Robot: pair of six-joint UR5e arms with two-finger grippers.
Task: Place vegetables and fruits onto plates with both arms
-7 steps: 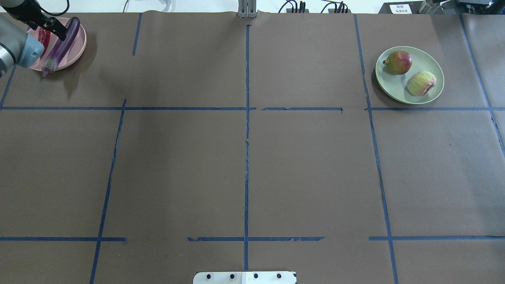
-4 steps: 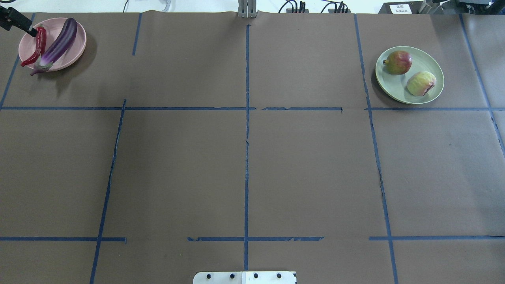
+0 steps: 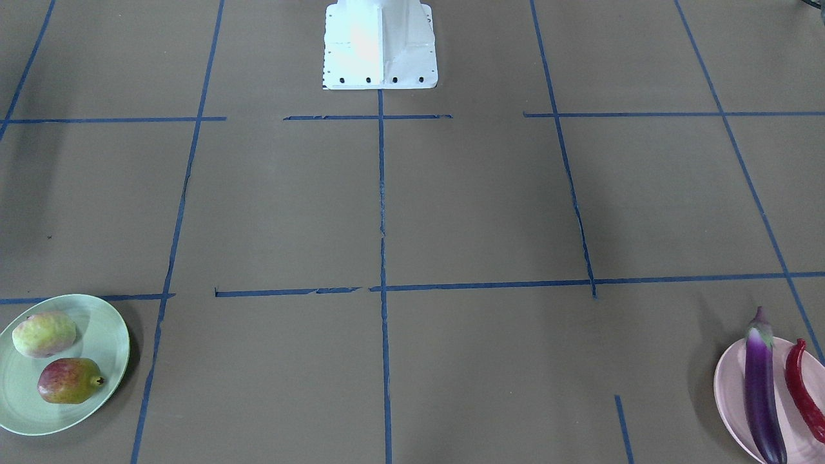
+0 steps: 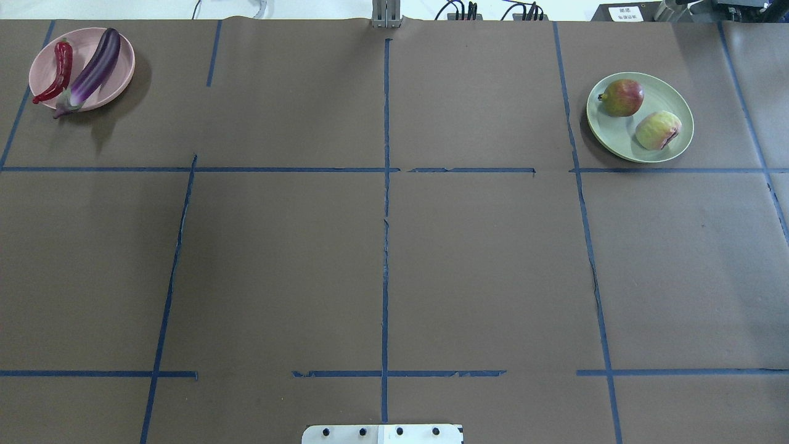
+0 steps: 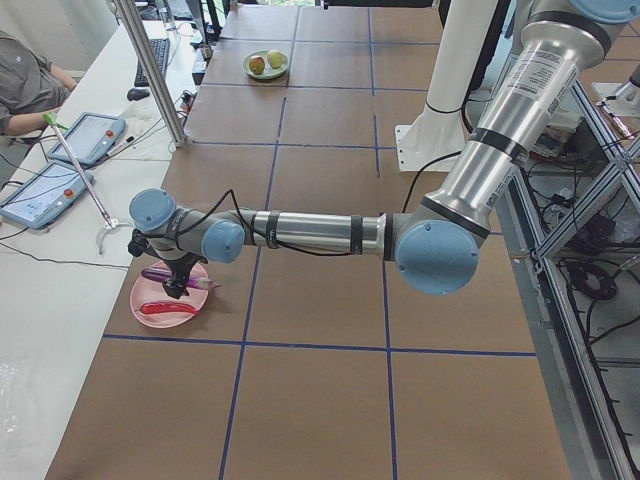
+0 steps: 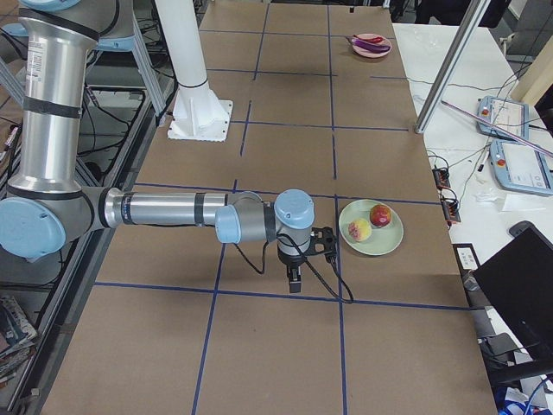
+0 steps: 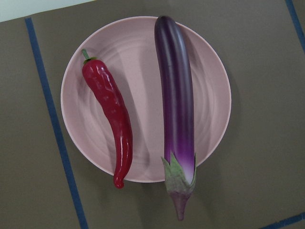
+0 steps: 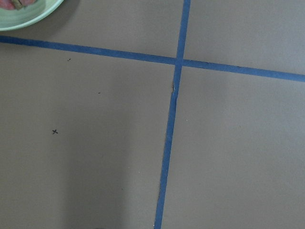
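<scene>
Writing: white label (image 4: 624,12), far right, illegible
Surface: brown table (image 4: 277,259), blue tape grid (image 4: 386,216)
Grippers: left gripper (image 5: 177,288), right gripper (image 6: 295,280), cannot tell whether open or closed

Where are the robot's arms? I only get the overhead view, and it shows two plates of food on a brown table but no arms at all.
Observer: The left-side camera shows the left arm stretched out low, with its gripper hanging well above the pink plate.
Visitor: And the other arm?
Observer: The right-side camera shows the right arm low over the table, its gripper beside the green plate, not over it.
Visitor: Is either one holding food?
Observer: The left wrist camera looks straight down on the eggplant and the chili pepper, which lie apart on the pink plate with no fingers around them.
</scene>
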